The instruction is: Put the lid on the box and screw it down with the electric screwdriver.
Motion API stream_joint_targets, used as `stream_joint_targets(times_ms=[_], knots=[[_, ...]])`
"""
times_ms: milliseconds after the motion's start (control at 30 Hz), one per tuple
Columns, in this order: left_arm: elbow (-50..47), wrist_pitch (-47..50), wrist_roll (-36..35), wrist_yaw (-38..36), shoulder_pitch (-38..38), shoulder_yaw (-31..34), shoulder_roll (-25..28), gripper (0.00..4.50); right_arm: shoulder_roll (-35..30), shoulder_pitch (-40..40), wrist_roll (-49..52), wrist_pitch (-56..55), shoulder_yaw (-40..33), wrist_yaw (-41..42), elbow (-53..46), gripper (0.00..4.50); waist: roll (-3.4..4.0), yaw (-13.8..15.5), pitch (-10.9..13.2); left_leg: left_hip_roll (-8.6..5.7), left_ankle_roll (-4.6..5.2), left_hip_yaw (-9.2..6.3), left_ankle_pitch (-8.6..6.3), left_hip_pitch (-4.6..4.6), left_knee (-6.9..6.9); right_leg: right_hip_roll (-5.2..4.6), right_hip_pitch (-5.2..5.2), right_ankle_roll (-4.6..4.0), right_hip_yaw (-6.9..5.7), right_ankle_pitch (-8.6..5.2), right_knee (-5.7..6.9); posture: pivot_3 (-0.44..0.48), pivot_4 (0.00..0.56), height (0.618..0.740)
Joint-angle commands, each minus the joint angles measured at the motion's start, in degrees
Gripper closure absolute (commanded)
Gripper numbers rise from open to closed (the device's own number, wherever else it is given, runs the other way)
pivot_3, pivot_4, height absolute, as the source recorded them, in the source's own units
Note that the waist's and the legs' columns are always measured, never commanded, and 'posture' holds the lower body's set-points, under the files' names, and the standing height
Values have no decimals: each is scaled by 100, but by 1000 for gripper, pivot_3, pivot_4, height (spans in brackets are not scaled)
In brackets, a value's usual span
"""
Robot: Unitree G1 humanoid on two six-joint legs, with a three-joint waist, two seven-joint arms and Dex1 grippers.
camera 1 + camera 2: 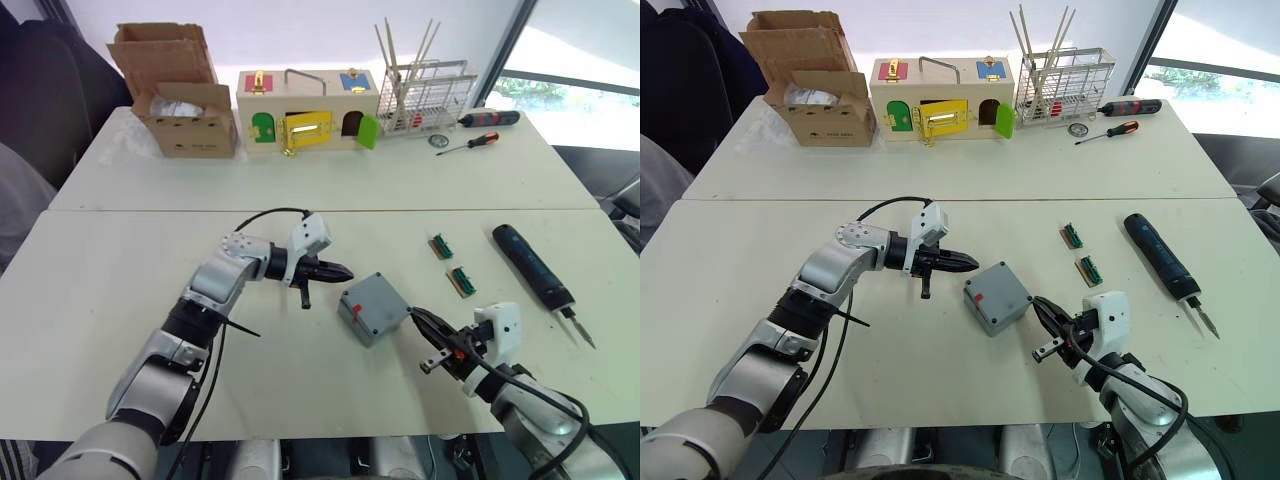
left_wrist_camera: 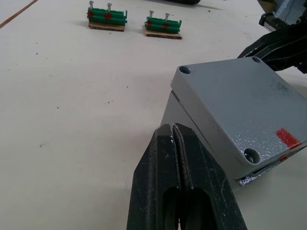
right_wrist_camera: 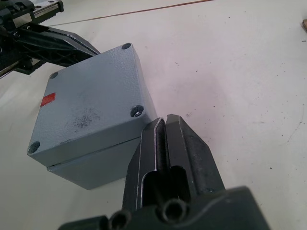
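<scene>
Left eye view: the box (image 1: 374, 312) is seen near the desk (image 1: 120, 290) centre w/ the lid (image 1: 376, 300) seated on top, red mark at its 8 o'clock corner. The left gripper (image 1: 340, 271) is held just beside the box at its 10 o'clock, fingers pressed together, nothing gripped. The right gripper (image 1: 418, 318) is placed at the box's 4 o'clock, close to its corner, fingers likewise closed up & empty. The electric screwdriver (image 1: 535, 269) is laid on the desk well apart at 3 o'clock, bit toward the near edge. Two green terminal blocks (image 1: 452, 264) are seen between box & screwdriver.

Right eye view: at the far side, a cardboard box (image 1: 812, 82), a wooden box (image 1: 943, 97) w/ coloured doors, a wire rack (image 1: 1063, 88) & two hand screwdrivers (image 1: 1118, 118) are lined up.

Left wrist view: the fingers (image 2: 178, 158) are seen shut tip to tip, just short of the lid's edge; whether contact is made cannot be told.

Right wrist view: the closed fingers (image 3: 165, 139) are found right at the lid's screw-hole corner, approx. touching the box wall.
</scene>
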Motion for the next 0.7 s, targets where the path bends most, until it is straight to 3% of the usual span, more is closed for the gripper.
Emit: stream_joint_targets(times_ms=[33,200,400,700], knots=[[-175,-1,-101,-22,-23,130,-11,4500,73,-128,-22,-170,-204,-47,-142,4423,0,1,0,0,0,0,0,0,0,0,0,0,0,0,0,0,150,728],[-203,-10,-121,-31,-52,132,-35,4500,-31,309,11,-270,-505,46,-423,4423,3,12,1,-1,0,2,0,0,0,0,1,0,0,0,-1,0,150,728],[-192,-16,-150,-85,-86,128,-61,4500,-201,843,457,47,-358,479,-1077,4423,11,3,3,2,-4,1,3,3,1,-1,1,-1,0,0,4,0,150,728],[-231,30,-131,-120,-58,126,-58,4500,-198,549,346,175,60,572,-822,4423,12,11,4,3,-4,2,3,2,1,-1,1,-3,1,1,2,0,150,728]])
